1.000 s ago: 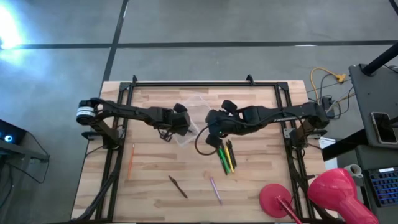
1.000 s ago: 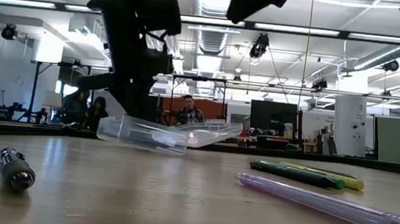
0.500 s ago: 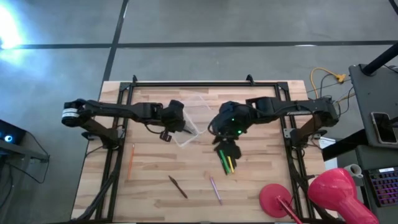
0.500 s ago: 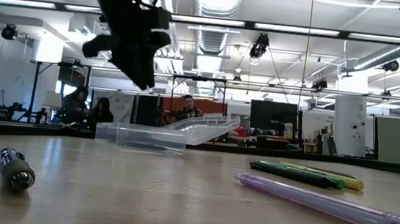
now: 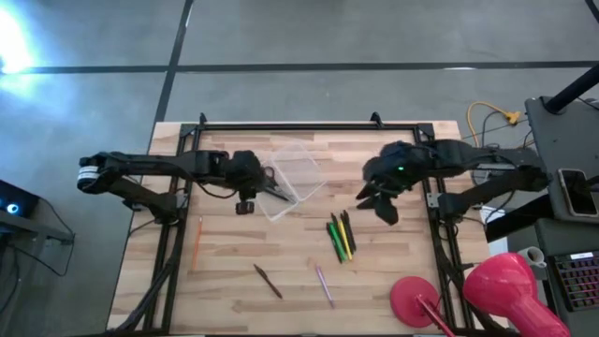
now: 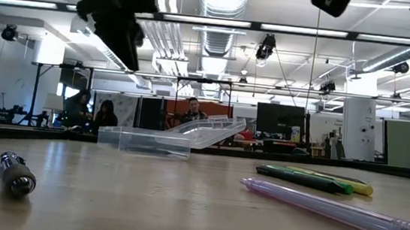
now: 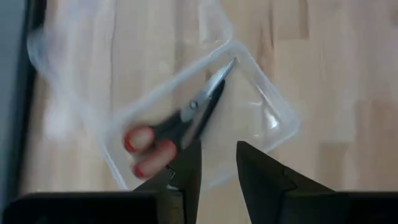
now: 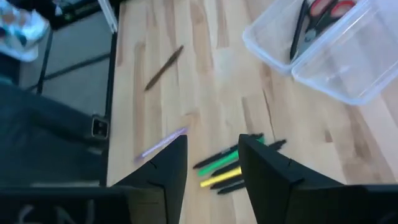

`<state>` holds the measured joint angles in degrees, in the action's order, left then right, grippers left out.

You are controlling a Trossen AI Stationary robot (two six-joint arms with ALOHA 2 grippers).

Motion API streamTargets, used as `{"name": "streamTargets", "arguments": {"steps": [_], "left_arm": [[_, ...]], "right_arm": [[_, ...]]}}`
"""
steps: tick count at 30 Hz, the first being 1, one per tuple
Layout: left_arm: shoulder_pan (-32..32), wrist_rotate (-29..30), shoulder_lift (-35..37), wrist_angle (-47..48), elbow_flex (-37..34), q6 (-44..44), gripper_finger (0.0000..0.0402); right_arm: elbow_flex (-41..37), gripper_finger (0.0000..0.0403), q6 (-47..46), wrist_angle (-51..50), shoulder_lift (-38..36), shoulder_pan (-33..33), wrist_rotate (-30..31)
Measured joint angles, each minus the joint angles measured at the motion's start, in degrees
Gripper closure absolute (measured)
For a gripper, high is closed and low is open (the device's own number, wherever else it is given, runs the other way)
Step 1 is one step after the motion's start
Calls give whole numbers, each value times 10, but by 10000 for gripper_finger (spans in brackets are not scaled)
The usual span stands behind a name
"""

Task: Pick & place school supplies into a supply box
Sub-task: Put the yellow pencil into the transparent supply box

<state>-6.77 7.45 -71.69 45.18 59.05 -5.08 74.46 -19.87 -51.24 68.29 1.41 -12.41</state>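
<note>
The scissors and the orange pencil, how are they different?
The scissors lie inside the clear supply box; the orange pencil lies on the bare table, off to the left side. The scissors have red handles and grey blades; the orange pencil is one thin stick of colour. Neither is held by a gripper.

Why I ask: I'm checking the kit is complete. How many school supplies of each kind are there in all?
Scissors: 1
Pens or pencils: 9 (orange, dark, purple, green, yellow, 4 black)
Total: 10
</note>
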Motion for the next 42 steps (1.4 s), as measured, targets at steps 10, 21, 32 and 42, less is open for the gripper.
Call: {"name": "streamTargets", "arguments": {"steps": [10, 21, 32, 42], "left_arm": [[38, 40, -9, 153, -53, 468, 330], [113, 77, 27, 151, -140, 719, 333], [186, 73, 27, 165, -149, 823, 333], [225, -19, 21, 288, -149, 1012, 333]], "right_arm": [[-46, 275, 2, 38, -53, 1, 21], [-46, 268, 3, 38, -51, 1, 20], [-45, 274, 4, 38, -44, 0, 20], [-45, 269, 4, 38, -44, 0, 20]]}}
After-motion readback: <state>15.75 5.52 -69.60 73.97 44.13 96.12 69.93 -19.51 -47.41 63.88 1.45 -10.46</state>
